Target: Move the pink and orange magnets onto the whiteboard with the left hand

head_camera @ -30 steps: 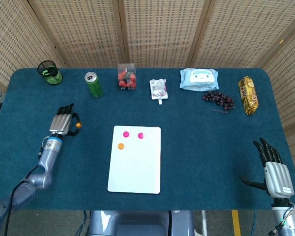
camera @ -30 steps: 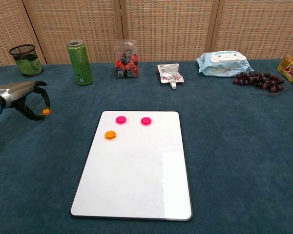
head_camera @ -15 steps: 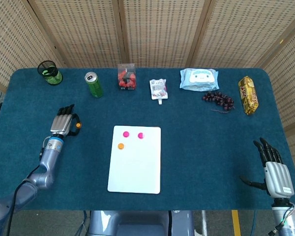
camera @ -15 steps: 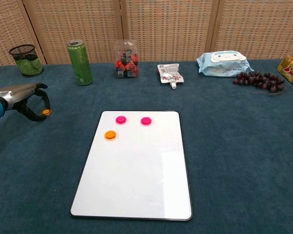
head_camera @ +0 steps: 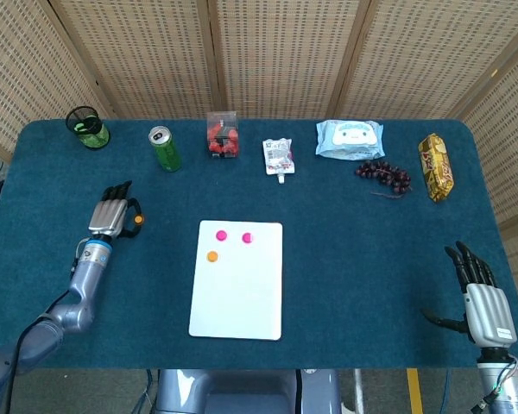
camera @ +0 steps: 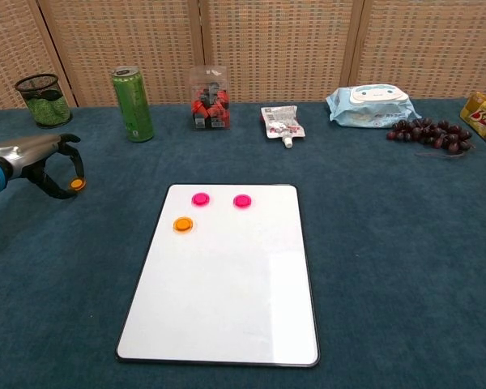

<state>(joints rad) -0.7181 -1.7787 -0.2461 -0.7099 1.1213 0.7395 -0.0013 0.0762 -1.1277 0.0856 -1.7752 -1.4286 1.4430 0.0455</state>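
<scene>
My left hand (camera: 34, 158) pinched an orange magnet (camera: 77, 185) between thumb and finger, just above the table (camera: 389, 243), well left of the whiteboard (camera: 227, 284). On the board lay two pink magnets (camera: 200, 198) and another orange one (camera: 182, 224). My right hand (head_camera: 483, 302) held nothing, fingers spread apart.

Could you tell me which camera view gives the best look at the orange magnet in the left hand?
The chest view: the orange magnet shows side-on, pinched at the fingertips of the left hand. In the head view it is only a small dot beside that hand.
</scene>
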